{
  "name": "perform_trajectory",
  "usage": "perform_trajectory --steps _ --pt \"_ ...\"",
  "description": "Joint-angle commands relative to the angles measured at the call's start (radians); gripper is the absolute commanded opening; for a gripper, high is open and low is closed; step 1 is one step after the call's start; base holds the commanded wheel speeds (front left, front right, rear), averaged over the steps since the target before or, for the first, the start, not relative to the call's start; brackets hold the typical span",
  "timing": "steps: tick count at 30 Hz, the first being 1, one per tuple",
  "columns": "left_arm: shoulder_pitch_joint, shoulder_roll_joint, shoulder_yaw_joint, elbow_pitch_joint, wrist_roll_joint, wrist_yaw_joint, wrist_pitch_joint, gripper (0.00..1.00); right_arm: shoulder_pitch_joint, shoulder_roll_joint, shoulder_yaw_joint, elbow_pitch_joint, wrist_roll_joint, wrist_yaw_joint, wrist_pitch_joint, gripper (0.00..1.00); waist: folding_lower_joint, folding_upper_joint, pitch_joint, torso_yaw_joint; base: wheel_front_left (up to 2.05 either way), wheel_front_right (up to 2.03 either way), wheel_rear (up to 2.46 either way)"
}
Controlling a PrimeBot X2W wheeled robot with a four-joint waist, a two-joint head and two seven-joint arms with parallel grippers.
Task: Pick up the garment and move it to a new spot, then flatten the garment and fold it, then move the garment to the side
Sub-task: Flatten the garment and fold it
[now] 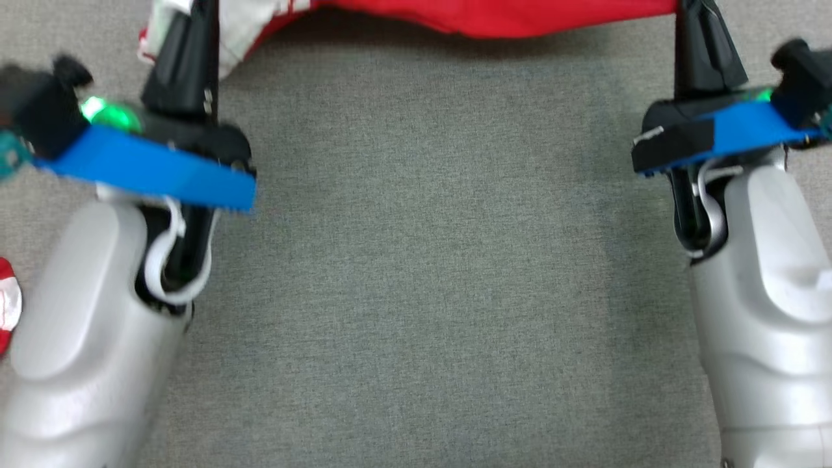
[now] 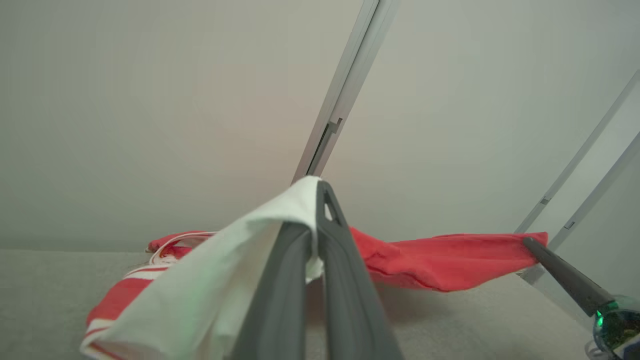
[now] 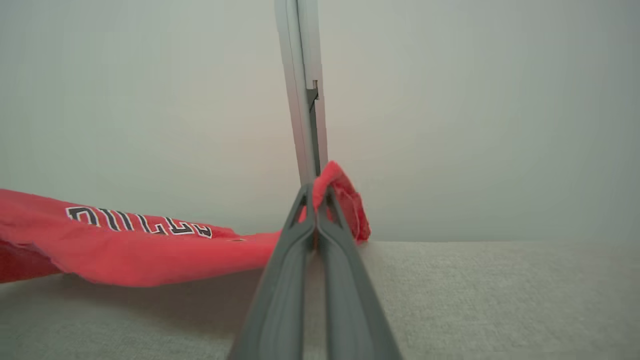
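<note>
Both grippers are pressed together on cloth: the left gripper (image 1: 188, 45) is pinching a white part of the garment (image 1: 507, 16), and the right gripper (image 1: 699, 32) is pinching a red corner of it. The garment is hanging between them as a red band with lettering, at the far side of the grey table (image 1: 429, 260). Its middle is sagging close to the surface, and some striped cloth at the left end seems to be resting on it. I think the robot is carrying or spreading the garment. To do this well, the two arms should be moving together at equal height, holding the cloth lightly stretched — not so hard that a corner is slipping out. The lowering should be slow, so the loose left end is lying out flat and not bunching under.
</note>
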Motion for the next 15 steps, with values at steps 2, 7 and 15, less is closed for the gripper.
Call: perform_trajectory --steps 2,7,15 --pt "0.081 0.019 -0.001 -0.042 -0.003 -0.007 -0.036 0.0 0.089 -0.001 -0.001 -0.084 0.038 0.0 -0.005 0.0 -0.0001 0.0 -0.015 -0.003 0.0 0.0 0.0" --pt "0.239 0.03 0.019 -0.116 0.006 0.007 -0.076 0.0 0.223 -0.002 0.001 -0.217 0.089 0.0 -0.004 0.0 -0.0001 0.0 -0.054 -0.008 0.0 0.0 0.0" --pt "0.47 -0.003 0.019 -0.266 0.055 0.047 -0.091 0.0 0.447 -0.001 -0.021 -0.36 0.114 0.0 -0.004 0.0 -0.0001 0.0 -0.172 -0.003 0.0 0.0 0.0"
